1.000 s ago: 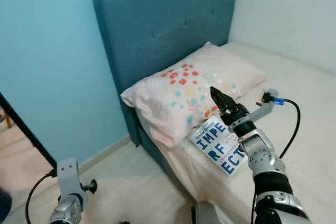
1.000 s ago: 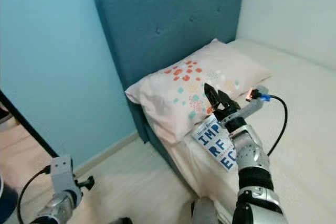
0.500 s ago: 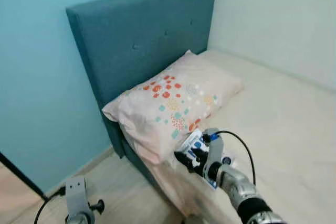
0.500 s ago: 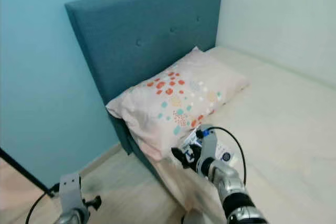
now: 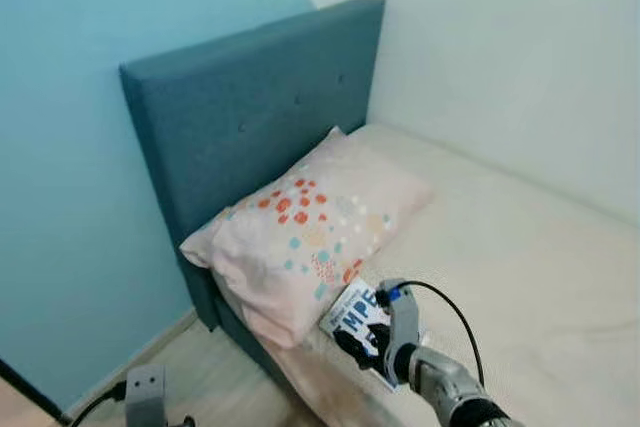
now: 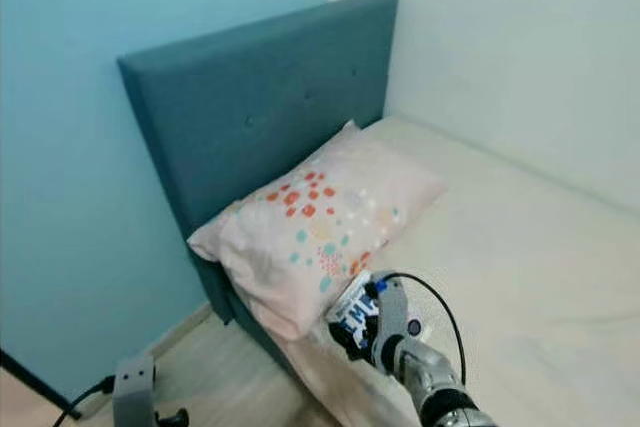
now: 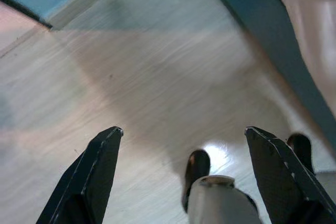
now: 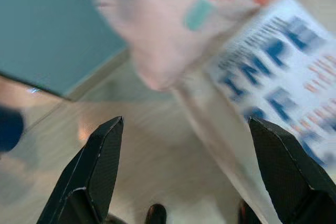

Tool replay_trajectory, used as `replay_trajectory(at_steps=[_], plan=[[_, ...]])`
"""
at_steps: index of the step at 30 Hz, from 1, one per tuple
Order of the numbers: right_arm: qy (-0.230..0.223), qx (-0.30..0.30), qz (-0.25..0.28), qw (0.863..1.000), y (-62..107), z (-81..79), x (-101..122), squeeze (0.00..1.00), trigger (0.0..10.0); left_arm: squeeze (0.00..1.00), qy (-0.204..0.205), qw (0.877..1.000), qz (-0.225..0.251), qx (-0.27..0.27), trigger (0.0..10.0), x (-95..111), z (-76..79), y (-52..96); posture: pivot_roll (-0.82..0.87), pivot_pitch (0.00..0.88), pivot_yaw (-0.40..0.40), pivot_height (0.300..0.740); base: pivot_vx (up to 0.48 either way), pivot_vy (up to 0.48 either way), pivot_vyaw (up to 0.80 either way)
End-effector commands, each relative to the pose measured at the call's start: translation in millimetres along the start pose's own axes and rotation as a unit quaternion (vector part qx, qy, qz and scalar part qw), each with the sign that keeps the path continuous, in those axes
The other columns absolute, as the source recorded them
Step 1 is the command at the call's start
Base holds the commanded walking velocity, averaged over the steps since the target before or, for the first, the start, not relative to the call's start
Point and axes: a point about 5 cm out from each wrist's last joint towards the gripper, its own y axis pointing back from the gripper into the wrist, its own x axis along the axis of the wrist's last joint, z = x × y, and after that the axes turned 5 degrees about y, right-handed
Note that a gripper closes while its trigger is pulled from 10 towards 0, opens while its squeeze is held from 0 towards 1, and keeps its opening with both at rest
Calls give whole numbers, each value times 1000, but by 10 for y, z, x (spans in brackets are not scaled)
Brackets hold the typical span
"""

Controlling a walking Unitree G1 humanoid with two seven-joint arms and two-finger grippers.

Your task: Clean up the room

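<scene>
Hovering our right gripper [image 5: 362, 339], fingers spread wide, over the book [image 5: 350, 315] reading "IMPE" on the bed [image 5: 520, 277] beside the spotted pillow [image 5: 310, 227], we are dangling our left gripper [image 7: 184, 161], likewise open, above the floor [image 7: 131, 87].

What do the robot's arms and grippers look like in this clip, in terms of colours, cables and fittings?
The right arm is silver metal with black joints, ending in a black gripper; a thin black cable loops from a small blue connector near its wrist. The wrist views show each gripper's two long, tapered matte black fingers. The left arm shows a grey bracket with a black cable.
</scene>
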Motion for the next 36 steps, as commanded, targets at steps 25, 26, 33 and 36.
replay_trajectory(at_steps=[25,26,33,36], plan=[[-96,-205,-170,959,562,348,-1107,0,10000,0,-50,997,-51,-13,10000,-218,43,36,-176,0,-26,740,-201,0,0],[-97,-207,-172,958,573,354,-1119,0,10000,0,-55,997,-51,-15,10000,-212,44,34,-178,0,-25,740,0,0,0],[-101,-214,-170,957,574,367,-1107,0,10000,0,-62,997,-48,-20,10000,-200,58,32,-185,0,-23,740,0,0,0],[-92,-212,-179,957,574,368,-1110,0,10000,0,-62,997,-49,-22,10000,-206,68,34,-185,0,-24,740,0,0,-271]])
